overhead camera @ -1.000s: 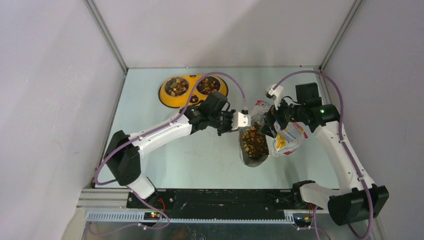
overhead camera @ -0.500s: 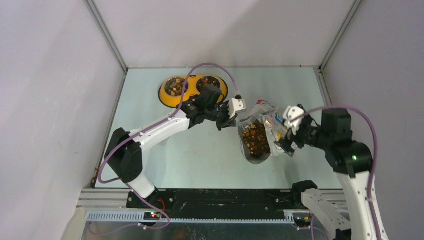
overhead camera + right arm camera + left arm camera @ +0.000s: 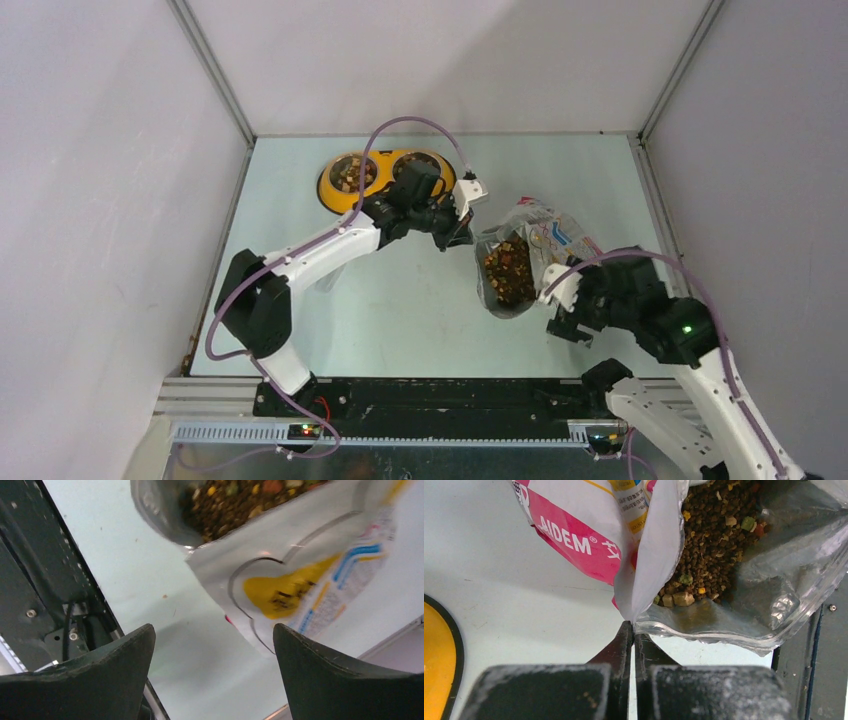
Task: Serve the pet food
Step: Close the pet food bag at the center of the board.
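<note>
1. We see the pet food [image 3: 711,540] lying inside the open bag [image 3: 574,535] on the worktop [image 3: 400,300].
2. Our left end effector [image 3: 630,626] is closed tight, pinching the bag's mouth edge, with the kibble just beyond.
3. Our right end effector [image 3: 212,630] gapes wide, empty, near the bag.

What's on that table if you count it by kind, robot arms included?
Robot arms: 2 (left arm, right arm)
Pet food bag: 1
Yellow double-bowl feeder: 1
Total: 4

White arms [image 3: 330,248], black joints [image 3: 262,312], purple cables [image 3: 400,122]
</note>
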You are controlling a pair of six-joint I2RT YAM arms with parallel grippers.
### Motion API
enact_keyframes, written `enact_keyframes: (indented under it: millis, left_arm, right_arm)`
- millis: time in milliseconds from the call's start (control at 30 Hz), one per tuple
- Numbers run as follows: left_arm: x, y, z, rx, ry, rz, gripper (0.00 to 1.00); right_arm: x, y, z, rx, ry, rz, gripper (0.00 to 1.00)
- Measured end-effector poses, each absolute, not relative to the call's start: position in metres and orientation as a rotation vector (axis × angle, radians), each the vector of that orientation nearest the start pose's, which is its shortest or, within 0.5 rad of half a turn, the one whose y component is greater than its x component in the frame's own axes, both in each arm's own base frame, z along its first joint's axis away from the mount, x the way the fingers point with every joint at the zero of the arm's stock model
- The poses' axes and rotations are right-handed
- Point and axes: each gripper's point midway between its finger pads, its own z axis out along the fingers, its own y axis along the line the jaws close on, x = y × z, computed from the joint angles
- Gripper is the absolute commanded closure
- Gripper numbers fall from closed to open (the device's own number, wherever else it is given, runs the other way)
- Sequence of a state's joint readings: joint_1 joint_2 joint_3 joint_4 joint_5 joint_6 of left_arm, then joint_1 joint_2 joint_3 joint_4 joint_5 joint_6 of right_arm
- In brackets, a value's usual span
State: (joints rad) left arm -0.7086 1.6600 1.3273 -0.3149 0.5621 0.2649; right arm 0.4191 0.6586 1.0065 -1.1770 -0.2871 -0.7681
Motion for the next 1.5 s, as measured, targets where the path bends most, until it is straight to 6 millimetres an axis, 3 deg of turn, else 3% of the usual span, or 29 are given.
enact_keyframes:
  millis: [100, 167, 400, 533, 900, 1133, 1267, 1367, 1500]
  left_arm:
    - [0.291, -0.360, 0.185, 1.296, 1.824, -0.877, 1.00]
    - [0.293, -0.361, 0.185, 1.283, 1.833, -0.883, 1.00]
    - [0.295, -0.362, 0.183, 1.258, 1.858, -0.895, 1.00]
    - [0.297, -0.364, 0.181, 1.253, 1.867, -0.899, 1.00]
    - [0.311, -0.371, 0.182, 1.228, 1.880, -0.904, 1.00]
    - [0.311, -0.372, 0.181, 1.219, 1.893, -0.917, 1.00]
    - [0.310, -0.372, 0.181, 1.222, 1.893, -0.925, 1.00]
    - [0.309, -0.372, 0.181, 1.220, 1.895, -0.930, 1.00]
    - [0.309, -0.373, 0.182, 1.219, 1.892, -0.936, 1.00]
  right_arm:
    - [0.139, 0.088, 0.182, -1.519, 1.903, 0.131, 0.11]
    - [0.141, 0.087, 0.177, -1.515, 1.900, 0.097, 0.12]
    - [0.158, 0.095, 0.199, -1.391, 1.750, 0.049, 0.20]
    - [0.167, 0.105, 0.196, -1.384, 1.705, 0.040, 0.22]
    - [0.159, 0.125, 0.207, -1.407, 1.567, 0.118, 0.23]
    - [0.163, 0.135, 0.190, -1.444, 1.536, 0.098, 0.25]
    - [0.169, 0.136, 0.183, -1.437, 1.532, 0.059, 0.37]
    - [0.177, 0.137, 0.192, -1.396, 1.509, 0.025, 0.53]
    - [0.186, 0.135, 0.202, -1.343, 1.494, -0.021, 0.68]
